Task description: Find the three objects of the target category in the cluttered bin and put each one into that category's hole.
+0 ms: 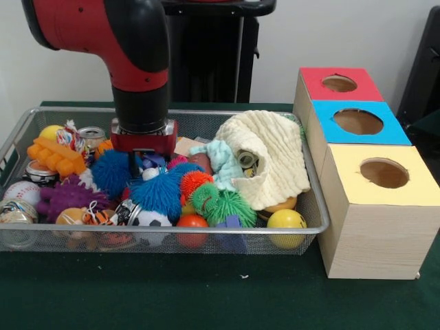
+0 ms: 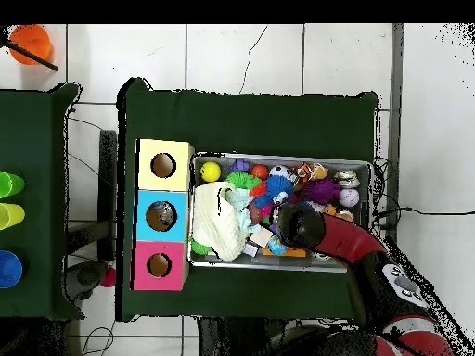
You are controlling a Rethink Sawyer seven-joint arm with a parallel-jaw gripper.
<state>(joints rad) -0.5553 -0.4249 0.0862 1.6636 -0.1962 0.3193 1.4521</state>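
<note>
The silver wire-mesh bin (image 1: 206, 113) holds a heap of toys; it also shows in the overhead view (image 2: 283, 158). A small tin can (image 1: 91, 136) stands at its far left, another can (image 1: 38, 172) lies by the left wall, and a silvery item (image 1: 16, 211) sits in the near left corner. The blue-topped box's round hole (image 1: 358, 122) is right of the bin, and in the overhead view (image 2: 161, 216) left of it. My gripper (image 1: 142, 163) reaches down into the toys left of the bin's middle, its tips buried among them; it also shows from overhead (image 2: 295, 221).
A cream knitted cloth (image 1: 271, 158) covers the bin's right part. Blue (image 1: 159, 192), green (image 1: 230, 205) and purple (image 1: 65, 196) spiky balls and a yellow ball (image 1: 286, 220) crowd it. The red-topped (image 1: 339, 83) and yellow-topped (image 1: 383, 173) holes flank the blue one.
</note>
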